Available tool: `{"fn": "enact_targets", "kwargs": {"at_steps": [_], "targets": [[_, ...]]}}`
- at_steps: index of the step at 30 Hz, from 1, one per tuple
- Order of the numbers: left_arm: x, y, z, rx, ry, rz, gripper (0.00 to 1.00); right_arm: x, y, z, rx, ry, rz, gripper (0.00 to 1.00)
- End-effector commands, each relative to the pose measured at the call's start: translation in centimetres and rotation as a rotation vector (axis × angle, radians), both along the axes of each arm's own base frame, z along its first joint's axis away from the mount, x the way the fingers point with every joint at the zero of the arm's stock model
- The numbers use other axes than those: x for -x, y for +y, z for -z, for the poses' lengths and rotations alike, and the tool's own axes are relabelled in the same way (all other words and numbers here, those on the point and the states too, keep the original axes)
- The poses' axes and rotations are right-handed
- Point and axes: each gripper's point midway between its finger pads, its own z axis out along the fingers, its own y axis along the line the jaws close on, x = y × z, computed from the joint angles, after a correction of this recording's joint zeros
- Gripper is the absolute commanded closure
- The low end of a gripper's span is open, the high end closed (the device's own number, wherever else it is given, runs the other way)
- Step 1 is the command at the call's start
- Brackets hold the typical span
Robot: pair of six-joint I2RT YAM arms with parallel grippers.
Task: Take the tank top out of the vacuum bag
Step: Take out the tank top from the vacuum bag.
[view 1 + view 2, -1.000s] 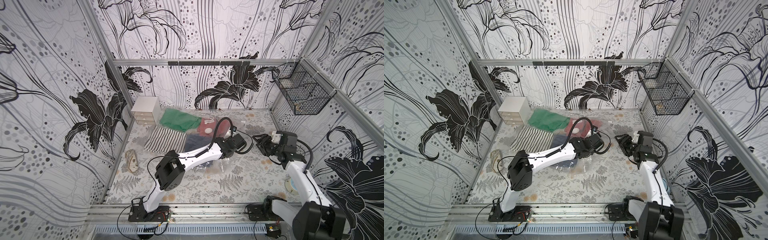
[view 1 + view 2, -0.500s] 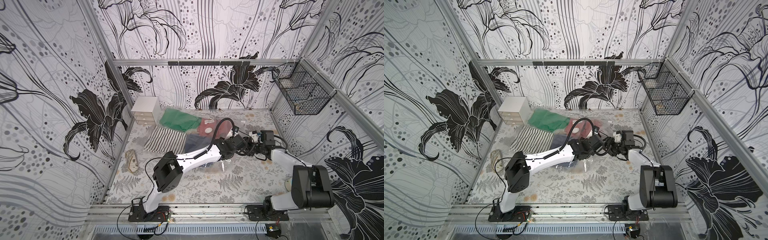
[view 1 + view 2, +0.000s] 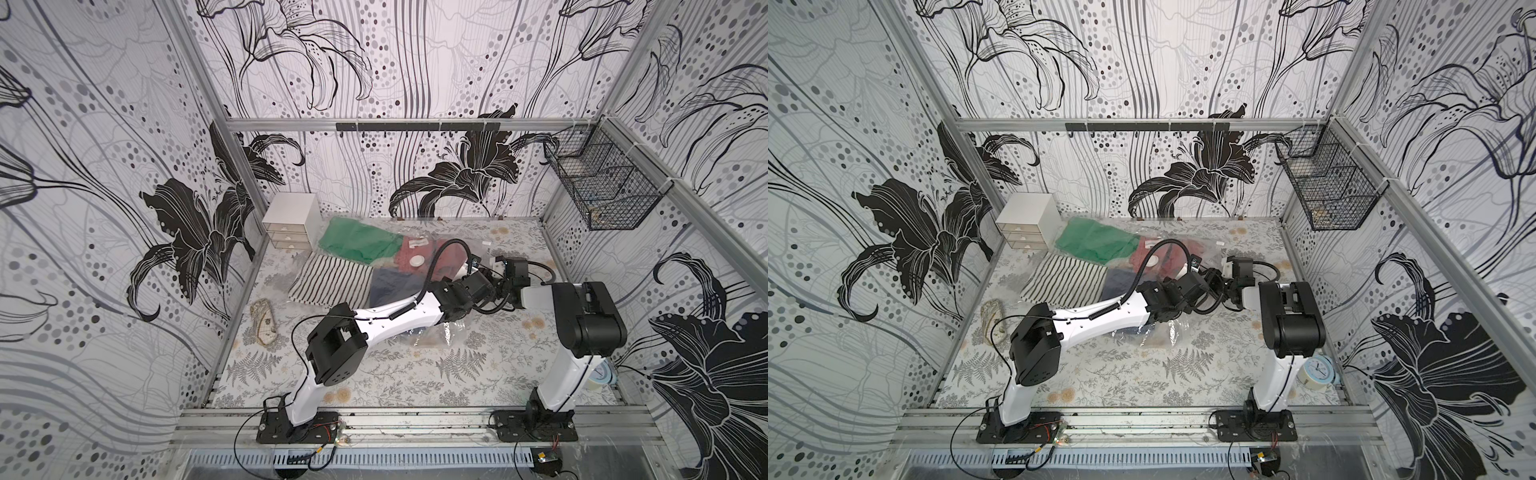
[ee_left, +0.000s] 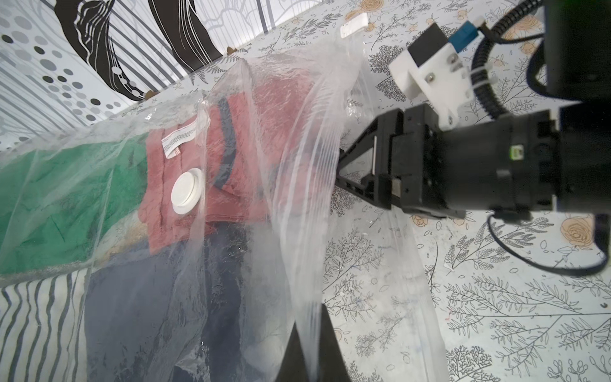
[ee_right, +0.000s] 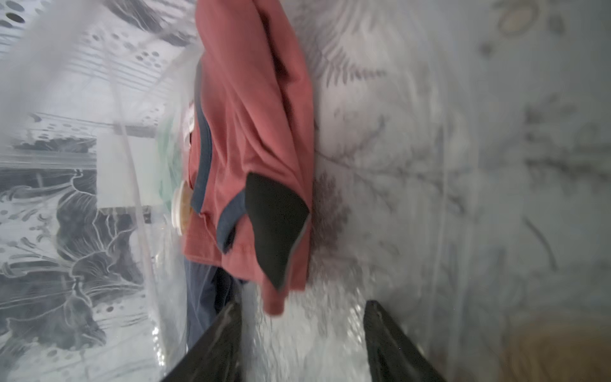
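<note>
Your left tool (image 4: 317, 327) is pressed together on the clear film of the vacuum bag (image 4: 297, 132), holding its mouth lifted off the table (image 4: 496, 314). Your right tool (image 5: 302, 309) sits at that mouth, fingers spread, gripping nothing. The red tank top (image 5: 251, 132) lies inside the bag, just ahead of the right tool's tips.

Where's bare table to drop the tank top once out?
Biggest free patch: near side of the floral-print table, in front of the clear plastic vacuum bag. Smaller one: far right corner, below the black wire basket. Crowded: the bag mouth, where left end effector and right end effector meet; white drawer box fills the far left corner.
</note>
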Motion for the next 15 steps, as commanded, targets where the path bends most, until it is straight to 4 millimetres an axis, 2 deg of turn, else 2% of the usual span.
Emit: {"fn": "enact_targets", "kwargs": {"at_steps": [1, 8, 12, 15], "targets": [[0.2, -0.9, -1.6, 0.060, -0.035, 0.016, 1.00, -1.2, 0.0, 0.8, -0.034, -0.008, 0.050, 0.38], [0.5, -1.2, -1.3, 0.062, -0.033, 0.026, 1.00, -1.5, -1.3, 1.4, -0.036, 0.022, 0.164, 0.35], [0.6, -1.4, -1.5, 0.065, -0.040, 0.036, 1.00, -2.8, -0.2, 2.5, -0.132, 0.076, 0.154, 0.35], [0.8, -1.4, -1.6, 0.062, -0.047, 0.038, 1.00, -3.2, -0.1, 3.7, -0.168, 0.112, 0.176, 0.35]]}}
